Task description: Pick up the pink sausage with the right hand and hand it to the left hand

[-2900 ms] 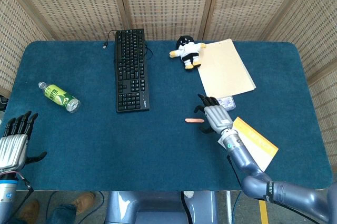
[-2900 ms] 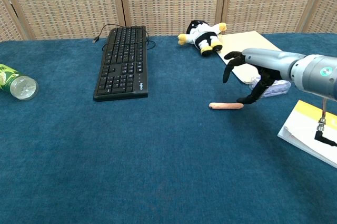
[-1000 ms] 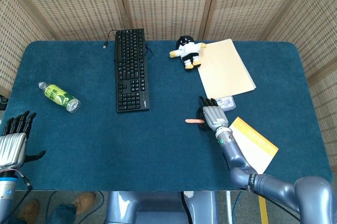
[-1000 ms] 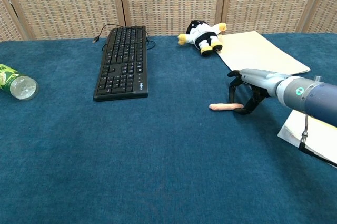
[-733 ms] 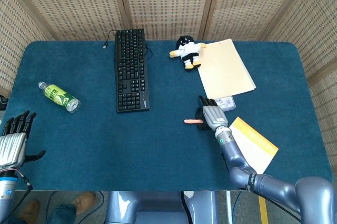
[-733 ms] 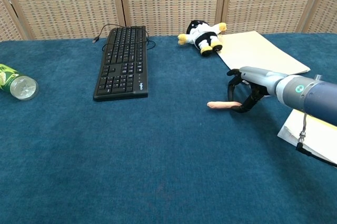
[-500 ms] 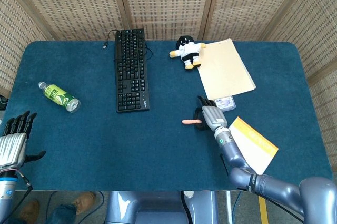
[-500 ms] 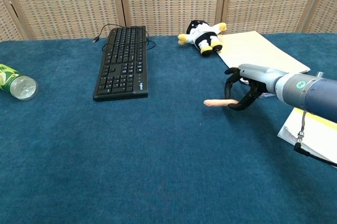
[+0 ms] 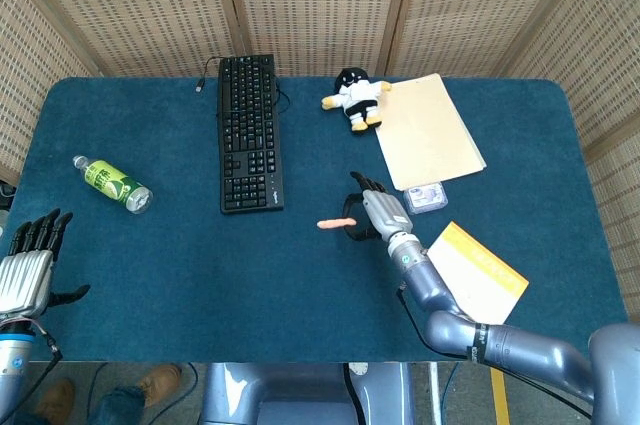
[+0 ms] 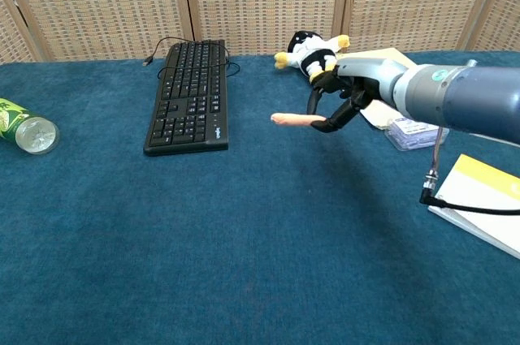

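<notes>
Right hand [image 10: 337, 101] grips pink sausage [image 10: 294, 120] aloft; left hand [image 9: 28, 270] empty, fingers spread.

Head view: high above the near edge, looking steeply down, whole desk [image 9: 300, 305] in frame to the far screen. Chest view: low, angled down, closer, facing the far edge. Both share keyboard [image 9: 248, 132] [image 10: 188, 94] and plush doll [image 9: 353, 98] [image 10: 314, 55].

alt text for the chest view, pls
The right hand holds a pink sausage by one end, lifted above the blue table. Behind it lie a keyboard, a plush toy and a folder; a bottle lies at far left.
</notes>
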